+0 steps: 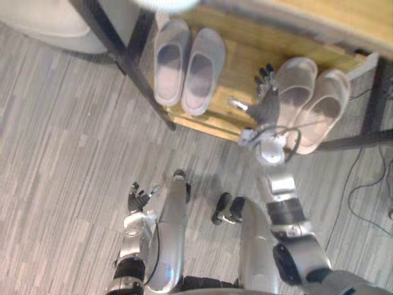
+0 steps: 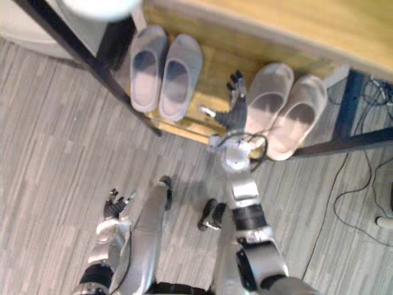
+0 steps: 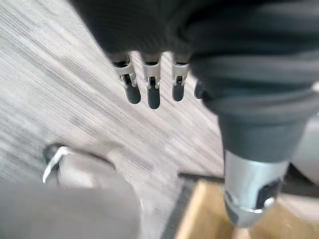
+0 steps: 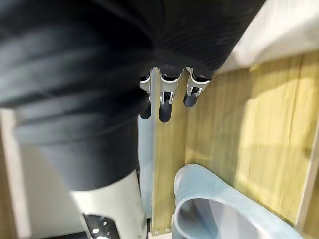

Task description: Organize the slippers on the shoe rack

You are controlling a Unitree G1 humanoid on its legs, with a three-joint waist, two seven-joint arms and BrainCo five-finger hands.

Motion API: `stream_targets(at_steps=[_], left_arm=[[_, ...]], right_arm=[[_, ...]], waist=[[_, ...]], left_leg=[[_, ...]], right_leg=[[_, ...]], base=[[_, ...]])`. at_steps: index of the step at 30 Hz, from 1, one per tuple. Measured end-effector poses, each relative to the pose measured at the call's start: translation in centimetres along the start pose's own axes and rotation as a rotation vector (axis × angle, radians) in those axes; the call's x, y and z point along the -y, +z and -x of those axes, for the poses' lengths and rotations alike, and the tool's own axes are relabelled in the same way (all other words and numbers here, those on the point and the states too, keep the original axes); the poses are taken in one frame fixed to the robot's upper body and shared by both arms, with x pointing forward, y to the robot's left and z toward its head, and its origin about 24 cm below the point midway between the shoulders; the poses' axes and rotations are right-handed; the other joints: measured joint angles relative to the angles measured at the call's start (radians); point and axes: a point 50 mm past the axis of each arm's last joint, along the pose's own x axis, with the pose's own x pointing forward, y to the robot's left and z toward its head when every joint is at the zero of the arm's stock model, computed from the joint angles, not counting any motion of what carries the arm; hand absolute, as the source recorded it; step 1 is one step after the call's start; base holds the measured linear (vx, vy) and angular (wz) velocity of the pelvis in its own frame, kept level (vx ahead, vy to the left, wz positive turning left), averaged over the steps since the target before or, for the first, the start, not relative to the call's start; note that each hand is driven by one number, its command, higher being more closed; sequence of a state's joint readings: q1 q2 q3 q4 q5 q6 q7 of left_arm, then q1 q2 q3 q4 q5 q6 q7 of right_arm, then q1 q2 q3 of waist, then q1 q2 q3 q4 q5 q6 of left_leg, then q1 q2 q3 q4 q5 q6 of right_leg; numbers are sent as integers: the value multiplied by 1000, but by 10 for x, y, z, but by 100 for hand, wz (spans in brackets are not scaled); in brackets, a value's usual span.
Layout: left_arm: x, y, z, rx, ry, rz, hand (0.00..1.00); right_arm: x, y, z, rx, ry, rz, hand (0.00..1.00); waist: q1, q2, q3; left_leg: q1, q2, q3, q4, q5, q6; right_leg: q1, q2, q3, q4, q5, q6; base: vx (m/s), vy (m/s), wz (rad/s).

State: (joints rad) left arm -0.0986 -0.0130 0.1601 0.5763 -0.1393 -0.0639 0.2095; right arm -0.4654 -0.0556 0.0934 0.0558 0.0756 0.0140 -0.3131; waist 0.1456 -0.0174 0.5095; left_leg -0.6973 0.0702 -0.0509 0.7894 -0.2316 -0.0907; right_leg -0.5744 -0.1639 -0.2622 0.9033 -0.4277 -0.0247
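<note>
My right hand (image 1: pixel 267 101) reaches over the lower shelf of the shoe rack (image 1: pixel 242 61). Its silver, dark-tipped fingers are straight and slightly spread, and it holds nothing. The right wrist view shows the same fingers hanging loose above bare wood grain. The hand sits over the middle of that shelf, in the gap between the two pairs, just beside the nearer of the beige slippers (image 1: pixel 310 101). I cannot tell whether it touches that slipper. The beige pair is smooth, rounded and open-backed, and it lies side by side at the shelf's right end with toes pointing inward. The grey slippers (image 1: pixel 187 64) have the same soft moulded shape and lie neatly together at the shelf's left end, both fully on the boards. The shelf is honey-coloured planking held in a dark, slim metal frame (image 1: pixel 126 58). In front of the rack, the floor (image 1: pixel 61 135) is grey with fine streaks. My left hand (image 1: pixel 138 198) hangs low over that floor, well away from the rack, with its fingers relaxed and nothing in them.
</note>
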Motion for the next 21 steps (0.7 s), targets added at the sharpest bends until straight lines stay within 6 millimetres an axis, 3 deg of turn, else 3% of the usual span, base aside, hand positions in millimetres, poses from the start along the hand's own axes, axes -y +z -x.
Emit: stream_targets(at_steps=[2, 5, 9, 13, 17, 21], left_arm=[[2, -10, 5, -28, -20, -15, 0], [6, -39, 23, -112, -91, -87, 0], [9, -64, 37, -193, -162, -164, 0], [8, -72, 40, -218, -211, -236, 0], [6, -75, 41, -226, -242, -301, 0], [7, -79, 44, -234, -262, -325, 0]], right_arm=[[0, -17, 18, -62, 17, 13, 0], [8, -60, 66, -235, 70, 93, 0], [30, -105, 120, -462, 89, 195, 0], [54, -147, 166, -724, 63, 240, 0], [67, -170, 205, -899, 60, 280, 0], [73, -186, 230, -1026, 60, 309, 0]], waist=[[-5, -7, -42], [-24, -34, -155], [-50, -62, -260], [-86, -48, -301], [-95, -18, -337], [-99, 4, -361]], left_leg=[[53, 3, 15, -57, 10, 4], [204, -6, 38, -215, 43, 13], [358, -23, 38, -423, 113, 14], [475, -31, 29, -600, 191, 12], [561, -28, 31, -724, 245, 17], [618, -30, 32, -791, 276, 24]], right_leg=[[50, 6, 1, -62, 19, 10], [190, 7, 0, -216, 56, 29], [329, 16, -14, -399, 113, 37], [436, 32, -38, -548, 173, 48], [515, 53, -39, -662, 230, 55], [575, 63, -40, -741, 270, 62]], base=[[168, 70, -11], [253, 49, -3], [165, 8, 9], [103, 19, 11], [42, 12, -3], [-9, 8, 0]])
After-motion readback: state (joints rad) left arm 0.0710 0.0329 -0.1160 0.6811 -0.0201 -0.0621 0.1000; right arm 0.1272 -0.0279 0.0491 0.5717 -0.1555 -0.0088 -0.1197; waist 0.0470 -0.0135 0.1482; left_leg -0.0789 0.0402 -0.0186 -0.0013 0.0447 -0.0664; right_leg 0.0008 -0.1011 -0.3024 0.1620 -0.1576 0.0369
